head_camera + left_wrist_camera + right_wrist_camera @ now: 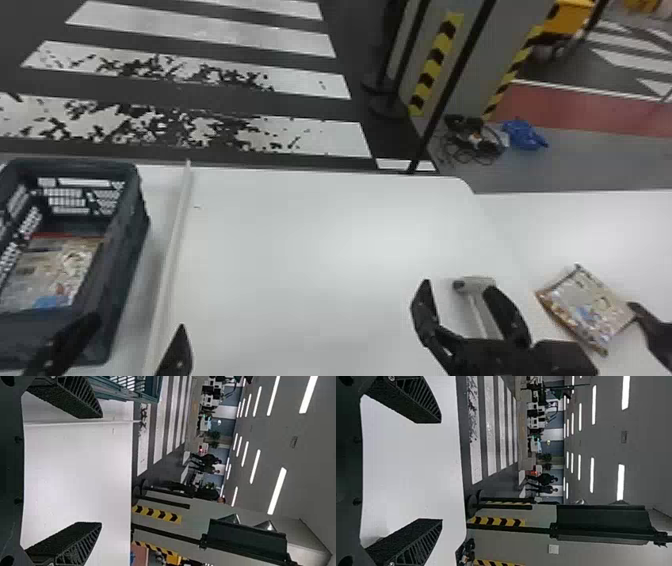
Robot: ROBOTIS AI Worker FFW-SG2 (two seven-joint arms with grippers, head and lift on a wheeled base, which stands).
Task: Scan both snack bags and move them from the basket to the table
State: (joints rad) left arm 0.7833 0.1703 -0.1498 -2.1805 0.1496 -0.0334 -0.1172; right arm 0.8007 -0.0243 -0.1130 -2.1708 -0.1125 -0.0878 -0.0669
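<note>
My left gripper (101, 470) is open near the basket (117, 250), likely for 1 snack bag (52, 270) inside; my right gripper (441, 471) is open, perhaps for the scanner (472, 285)

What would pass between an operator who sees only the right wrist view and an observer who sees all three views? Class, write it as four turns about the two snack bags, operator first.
Operator: My right gripper is open, with white table behind its fingers. Is there a bag in the basket?
Observer: Yes, one snack bag lies inside the basket, over on the robot's left.
Operator: And where is the other one?
Observer: The other snack bag lies on a white surface, to the right of your right gripper.
</note>
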